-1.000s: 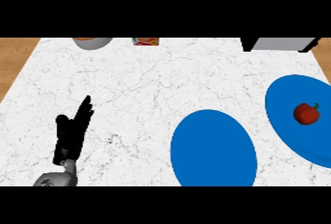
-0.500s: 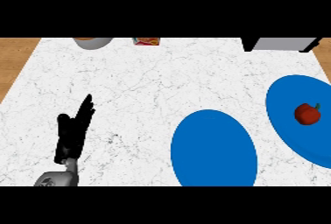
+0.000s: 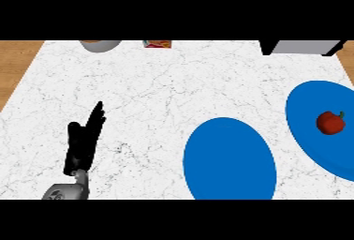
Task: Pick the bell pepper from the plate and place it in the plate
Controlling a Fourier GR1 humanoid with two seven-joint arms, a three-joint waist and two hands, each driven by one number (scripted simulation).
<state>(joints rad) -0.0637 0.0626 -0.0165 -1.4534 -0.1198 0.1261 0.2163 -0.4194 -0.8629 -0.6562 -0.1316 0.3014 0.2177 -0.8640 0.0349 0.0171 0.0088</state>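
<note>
At the left, the left hand point(image 3: 83, 143) is resting over the white counter point(image 3: 173, 84), fingers straight and released, grasping nothing, its grey forearm entering from the lower edge. The right hand is not showing, so I cannot tell how its fingers are standing.

Moving right, a blue plate point(image 3: 228, 159) is lying near the middle with nothing on it; this is looking like the target. Further right, touching the view's edge, a second blue plate point(image 3: 314, 105) is carrying the pepper point(image 3: 330, 123), which is sitting near that plate's middle, red, with a dark stem pointing up and right. The two plates are lying just beside each other, a narrow strip of counter between them.

The pepper is likely light, hollow and fairly stiff, with a smooth waxy skin that may be slipping under the fingers. Its lobed body is probably giving the best hold: fingers and thumb curling round the widest part from above, leaving the thin stem alone, since that could be snapping or twisting
</note>
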